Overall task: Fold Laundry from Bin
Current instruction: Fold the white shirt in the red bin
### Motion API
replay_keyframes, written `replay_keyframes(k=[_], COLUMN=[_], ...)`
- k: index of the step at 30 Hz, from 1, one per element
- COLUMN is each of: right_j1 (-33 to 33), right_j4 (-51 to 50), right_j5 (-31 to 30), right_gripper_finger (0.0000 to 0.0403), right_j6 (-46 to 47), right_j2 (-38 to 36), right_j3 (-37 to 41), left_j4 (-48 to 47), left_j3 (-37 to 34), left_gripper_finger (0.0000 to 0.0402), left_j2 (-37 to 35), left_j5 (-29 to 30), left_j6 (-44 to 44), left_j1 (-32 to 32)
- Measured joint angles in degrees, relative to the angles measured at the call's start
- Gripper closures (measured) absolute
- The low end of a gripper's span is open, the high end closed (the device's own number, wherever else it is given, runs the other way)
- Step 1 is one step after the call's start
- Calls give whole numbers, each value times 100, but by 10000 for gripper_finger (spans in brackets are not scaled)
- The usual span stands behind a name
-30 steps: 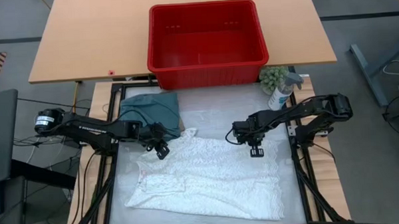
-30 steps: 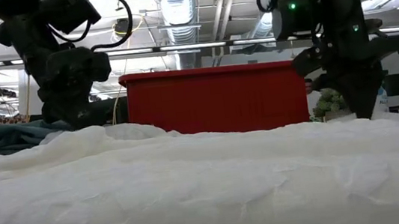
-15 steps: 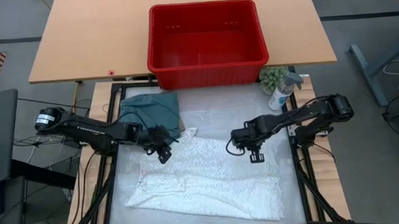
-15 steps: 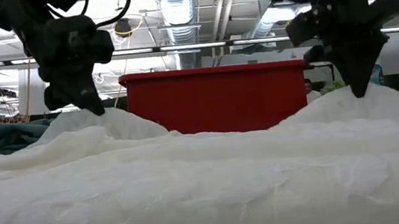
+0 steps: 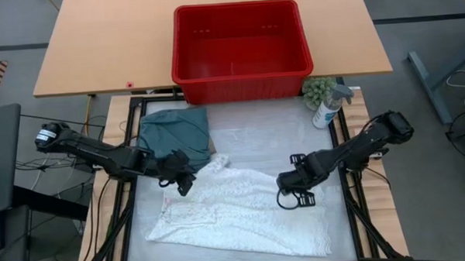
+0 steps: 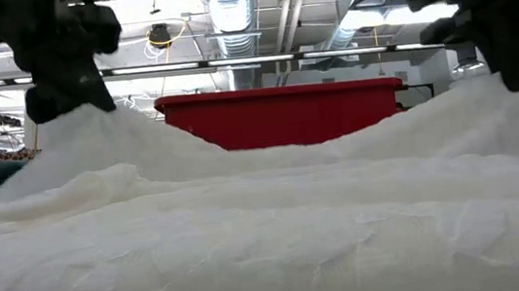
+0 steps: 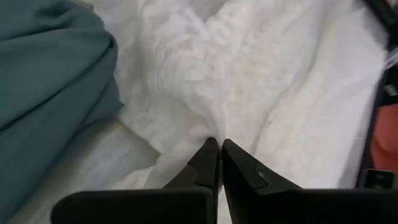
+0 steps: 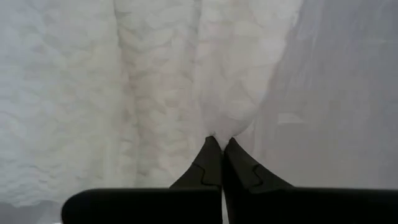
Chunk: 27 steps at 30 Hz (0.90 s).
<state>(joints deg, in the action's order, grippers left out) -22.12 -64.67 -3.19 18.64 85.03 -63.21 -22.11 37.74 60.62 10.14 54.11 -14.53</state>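
A white lace garment (image 5: pixel 243 215) lies spread over the work table's near half. Its far edge is raised into two peaks in the low view. My left gripper (image 5: pixel 185 183) (image 7: pixel 219 142) is shut on the far left part of that edge. My right gripper (image 5: pixel 296 196) (image 8: pixel 219 139) is shut on the far right part. A dark teal garment (image 5: pixel 174 131) (image 7: pixel 50 81) lies bunched on the table at the far left, beside my left gripper. The red bin (image 5: pixel 243 87) (image 6: pixel 281 118) stands beyond the table's far edge with no cloth showing inside. My left gripper pinches the white garment's far left edge (image 7: pixel 208 127) between its two fingertips, slanting down from the table's left. The cloth rises to a peak at the fingers (image 6: pixel 89 111), while the rest stays on the table. One layer or several, I cannot tell. My right gripper pinches the white garment's far right edge (image 8: pixel 217 124) between its two fingertips, pointing down from above. The cloth is drawn up into a peak under the fingers (image 6: pixel 508 88) and slopes down to the table. One layer or several, I cannot tell.
A spray bottle (image 5: pixel 327 108) and a small green plant (image 5: pixel 319 89) stand at the table's far right corner. A wooden table (image 5: pixel 98 50) carries the bin. Bare white table cover (image 5: pixel 271 137) shows between the garment and the far edge.
Both grippers have risen and moved toward the table's near edge, staying shut. The white garment's far edge has been lifted and drawn toward the near edge, forming two taller peaks. Its near part has stayed flat on the table. The right gripper has travelled farther.
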Motion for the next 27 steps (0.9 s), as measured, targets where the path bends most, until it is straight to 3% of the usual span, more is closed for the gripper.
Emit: replay_keyframes(k=[16,27], right_j1=[-1379,-1772], right_j4=[62,401], right_j5=[-287,-841], right_gripper_finger=[384,384], right_j6=[2128,2862], right_j2=[0,0], right_j3=[-63,-391], left_j4=[-46,-41], left_j3=[0,0], left_gripper_finger=[401,401], left_j2=[-369,-369], left_j5=[849,1161], left_j6=[968,1729], left_j1=[-1272,-2010])
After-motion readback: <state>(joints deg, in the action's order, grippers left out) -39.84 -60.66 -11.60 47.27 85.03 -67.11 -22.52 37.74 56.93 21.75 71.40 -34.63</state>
